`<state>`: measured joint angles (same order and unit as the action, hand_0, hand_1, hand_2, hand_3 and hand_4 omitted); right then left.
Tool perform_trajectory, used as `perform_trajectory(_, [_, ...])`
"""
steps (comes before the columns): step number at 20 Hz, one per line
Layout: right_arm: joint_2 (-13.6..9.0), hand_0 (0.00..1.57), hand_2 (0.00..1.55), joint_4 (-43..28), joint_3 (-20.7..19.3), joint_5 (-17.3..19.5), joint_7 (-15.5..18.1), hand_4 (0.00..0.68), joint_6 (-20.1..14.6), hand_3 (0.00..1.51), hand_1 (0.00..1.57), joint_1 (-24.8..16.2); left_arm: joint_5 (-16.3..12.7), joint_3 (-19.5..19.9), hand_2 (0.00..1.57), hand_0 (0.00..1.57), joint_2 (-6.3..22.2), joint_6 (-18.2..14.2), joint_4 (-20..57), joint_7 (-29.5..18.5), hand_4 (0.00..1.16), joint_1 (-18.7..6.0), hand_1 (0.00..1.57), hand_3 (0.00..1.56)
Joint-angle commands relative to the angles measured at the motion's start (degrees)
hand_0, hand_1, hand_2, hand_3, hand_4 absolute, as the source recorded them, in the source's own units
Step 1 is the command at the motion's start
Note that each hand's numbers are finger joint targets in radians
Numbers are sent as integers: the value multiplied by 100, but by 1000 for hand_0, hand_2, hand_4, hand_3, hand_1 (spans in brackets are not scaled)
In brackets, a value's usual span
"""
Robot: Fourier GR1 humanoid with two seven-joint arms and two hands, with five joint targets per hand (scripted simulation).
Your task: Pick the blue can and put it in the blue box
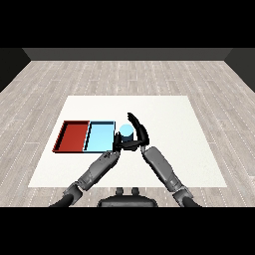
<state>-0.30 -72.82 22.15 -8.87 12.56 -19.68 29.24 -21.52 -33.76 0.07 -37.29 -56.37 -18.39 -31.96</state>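
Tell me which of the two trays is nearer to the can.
The light blue tray: its right edge is beside the blue can, while the red tray lies farther left.

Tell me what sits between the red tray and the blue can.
In the head view, the light blue tray lies between the red tray and the blue can. The can stands just off that tray's right edge, with both hands close around it.

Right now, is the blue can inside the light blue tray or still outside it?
Outside. The blue can stands upright just right of the light blue tray, with the right hand curled round it.
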Motion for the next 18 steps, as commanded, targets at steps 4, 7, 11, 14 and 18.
perform_trajectory(4, [-189,0,0,-759,-854,-777,-274,0,492,0,0,-209,-264,110,1571,1571,-7,75,-18,-350,1142,424,1571,1490])
perform_trajectory(7, [-407,0,0,-1004,-1084,-1014,72,0,957,0,0,-642,6,425,1571,1571,72,2,-8,-326,1147,305,1571,1481])
perform_trajectory(11, [-447,0,0,-1955,-1426,-1247,37,0,730,0,0,-1004,-60,820,1568,1571,359,269,204,-305,1148,42,1571,1466])
perform_trajectory(14, [-793,0,0,-2296,-1855,-1543,-138,0,951,0,0,-1108,114,874,1571,1571,633,-96,-183,19,1153,171,1571,1475])
perform_trajectory(18, [-933,0,0,-2469,-2167,-1627,-196,0,969,0,0,-1355,196,1221,1562,1571,985,295,182,90,1145,42,1571,1470])
